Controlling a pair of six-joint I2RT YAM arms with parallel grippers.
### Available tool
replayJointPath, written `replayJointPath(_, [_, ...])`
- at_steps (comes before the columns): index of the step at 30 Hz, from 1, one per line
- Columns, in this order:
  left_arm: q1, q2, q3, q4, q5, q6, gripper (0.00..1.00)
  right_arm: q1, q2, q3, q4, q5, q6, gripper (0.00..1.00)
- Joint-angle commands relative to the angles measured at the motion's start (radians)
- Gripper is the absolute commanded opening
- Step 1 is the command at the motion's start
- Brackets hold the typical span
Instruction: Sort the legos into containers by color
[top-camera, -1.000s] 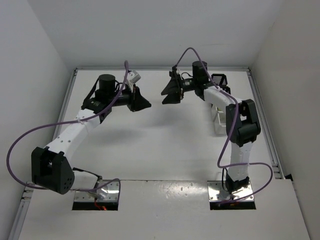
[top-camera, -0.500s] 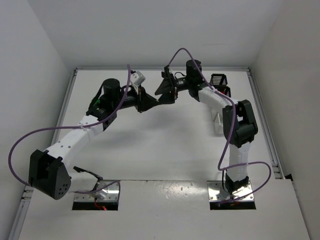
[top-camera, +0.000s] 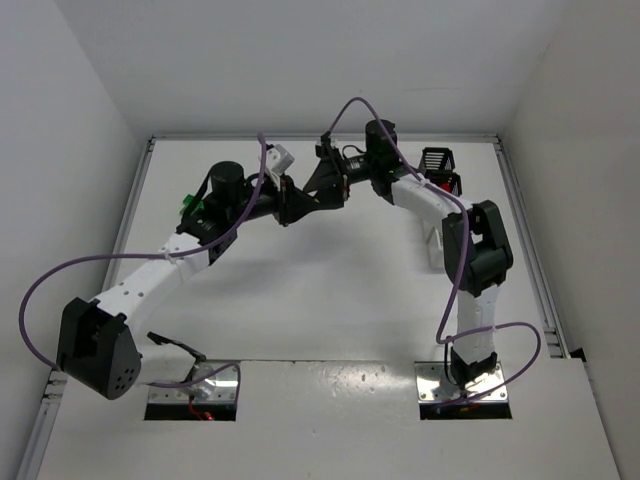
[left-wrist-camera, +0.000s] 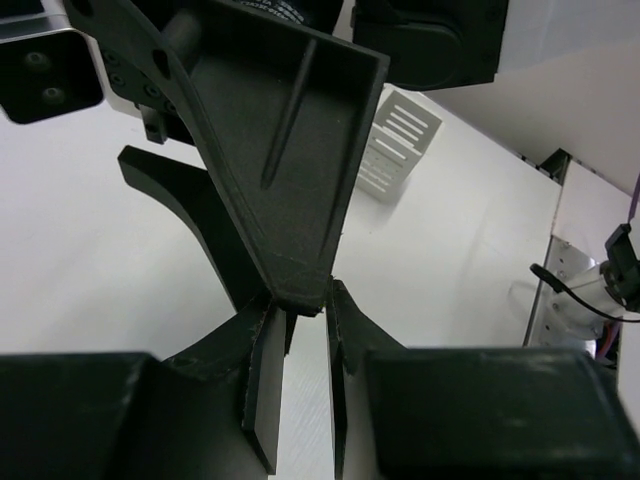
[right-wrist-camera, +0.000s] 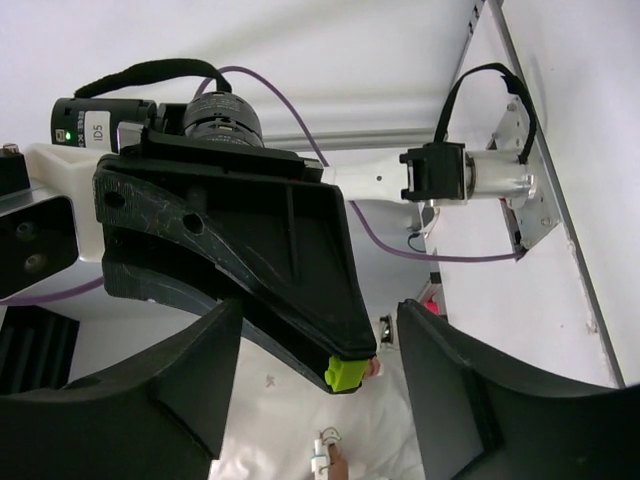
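Note:
A lime-yellow lego (right-wrist-camera: 345, 373) is pinched at the tip of my left gripper (right-wrist-camera: 300, 260), which is shut on it. My right gripper (right-wrist-camera: 320, 312) is open, one finger on each side of that tip, clear of the lego. From above, the left gripper (top-camera: 299, 204) and right gripper (top-camera: 320, 188) meet tip to tip over the far middle of the table. In the left wrist view a right finger (left-wrist-camera: 290, 150) covers the left gripper's (left-wrist-camera: 305, 310) tip, hiding the lego. The containers in view are two black ones (top-camera: 441, 166) and two white ones (top-camera: 435, 243).
A white slatted bin (left-wrist-camera: 397, 143) stands beyond both grippers in the left wrist view. A black slatted bin (right-wrist-camera: 28, 345) lies at the lower left of the right wrist view. White walls close the table (top-camera: 330, 290) on three sides. Purple cables loop from both arms.
Both arms have swung toward each other. The grippers hung apart a second ago and now the right one's fingers straddle the left one's tip.

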Motion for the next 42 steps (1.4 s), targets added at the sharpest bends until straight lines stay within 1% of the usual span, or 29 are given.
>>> replayJointPath(1, [-0.009,-0.01,-0.015,0.075,-0.032,0.014,0.18,0.003,-0.031,0.041,-0.006,0.012,0.015,0.62])
replayJointPath(3, [-0.019,-0.01,-0.015,0.084,-0.061,0.005,0.18,0.003,-0.031,0.041,-0.006,0.012,0.024,0.5])
replayJointPath(4, [-0.019,-0.01,-0.024,0.084,-0.072,0.005,0.18,0.003,-0.031,0.041,-0.006,0.012,0.035,0.49])
replayJointPath(5, [-0.019,0.0,-0.024,0.084,-0.072,0.005,0.18,0.003,-0.031,0.041,-0.006,0.012,0.035,0.41])
replayJointPath(6, [-0.019,0.0,-0.024,0.094,-0.081,0.005,0.18,0.003,-0.031,0.041,-0.015,0.012,0.044,0.36])
replayJointPath(7, [-0.019,0.0,-0.035,0.094,-0.081,0.005,0.18,0.003,-0.04,0.041,-0.015,0.012,0.044,0.29])
replayJointPath(8, [-0.019,0.0,-0.035,0.094,-0.081,0.005,0.19,0.003,-0.04,0.041,-0.015,0.012,0.044,0.25])
replayJointPath(11, [-0.019,0.0,-0.044,0.094,-0.092,0.005,0.26,0.003,-0.04,0.041,-0.015,0.012,0.053,0.16])
replayJointPath(12, [-0.019,0.0,-0.054,0.094,-0.101,0.005,0.28,0.003,-0.04,0.041,-0.015,0.012,0.053,0.16])
replayJointPath(14, [-0.019,0.0,-0.054,0.094,-0.11,0.014,0.38,0.003,-0.049,0.041,-0.015,0.012,0.053,0.12])
replayJointPath(15, [-0.019,0.0,-0.054,0.094,-0.119,0.014,0.46,0.003,-0.049,0.041,-0.015,0.012,0.053,0.1])
replayJointPath(16, [-0.019,0.0,-0.054,0.085,-0.119,0.014,0.49,0.003,-0.049,0.041,-0.015,0.012,0.053,0.09])
replayJointPath(18, [-0.019,0.0,-0.054,0.074,-0.132,0.032,0.55,0.003,-0.049,0.041,-0.015,0.012,0.053,0.02])
replayJointPath(19, [-0.019,0.0,-0.063,0.062,-0.144,0.032,0.55,0.003,-0.049,0.041,-0.015,0.012,0.053,0.0])
replayJointPath(23, [-0.019,-0.011,-0.074,0.052,-0.168,0.057,0.58,-0.007,-0.049,0.031,-0.024,0.012,0.053,0.0])
replayJointPath(26, [0.015,-0.029,-0.083,0.052,-0.188,0.057,0.6,-0.016,-0.058,-0.01,-0.024,0.003,0.053,0.0])
replayJointPath(28, [0.044,-0.039,-0.092,0.026,-0.203,0.072,0.61,-0.026,-0.067,-0.034,0.008,-0.008,0.042,0.0])
replayJointPath(29, [0.064,-0.055,-0.092,0.003,-0.214,0.087,0.61,-0.036,-0.078,-0.073,0.048,-0.026,0.023,0.05])
replayJointPath(31, [0.092,-0.08,-0.092,-0.02,-0.236,0.098,0.61,-0.052,-0.078,-0.136,0.105,-0.037,0.001,0.12])
replayJointPath(32, [0.107,-0.094,-0.101,-0.031,-0.236,0.098,0.63,-0.065,-0.089,-0.191,0.118,-0.069,-0.028,0.18])
replayJointPath(33, [0.139,-0.109,-0.101,-0.059,-0.236,0.098,0.63,-0.066,-0.089,-0.222,0.155,-0.081,-0.087,0.2])
replayJointPath(35, [0.174,-0.144,-0.101,-0.113,-0.236,0.098,0.66,-0.105,-0.104,-0.312,0.14,-0.066,-0.137,0.26])
replayJointPath(36, [0.194,-0.155,-0.101,-0.144,-0.236,0.098,0.66,-0.121,-0.119,-0.336,0.119,-0.052,-0.16,0.29])
replayJointPath(37, [0.214,-0.164,-0.089,-0.175,-0.236,0.098,0.67,-0.134,-0.133,-0.345,-0.02,-0.037,-0.277,0.3])
replayJointPath(38, [0.252,-0.183,-0.078,-0.237,-0.236,0.107,0.69,-0.165,-0.133,-0.325,-0.171,0.035,-0.391,0.32])
replayJointPath(39, [0.273,-0.192,-0.078,-0.265,-0.221,0.107,0.69,-0.18,-0.133,-0.299,-0.334,0.087,-0.513,0.35])
replayJointPath(40, [0.306,-0.203,-0.078,-0.308,-0.22,0.121,0.7,-0.19,-0.133,-0.223,-0.609,0.217,-0.742,0.35])
replayJointPath(41, [0.32,-0.212,-0.078,-0.328,-0.22,0.132,0.72,-0.19,-0.133,-0.163,-0.757,0.314,-0.868,0.37])
replayJointPath(42, [0.331,-0.223,-0.078,-0.345,-0.211,0.132,0.72,-0.19,-0.133,-0.103,-0.871,0.412,-1.066,0.37])
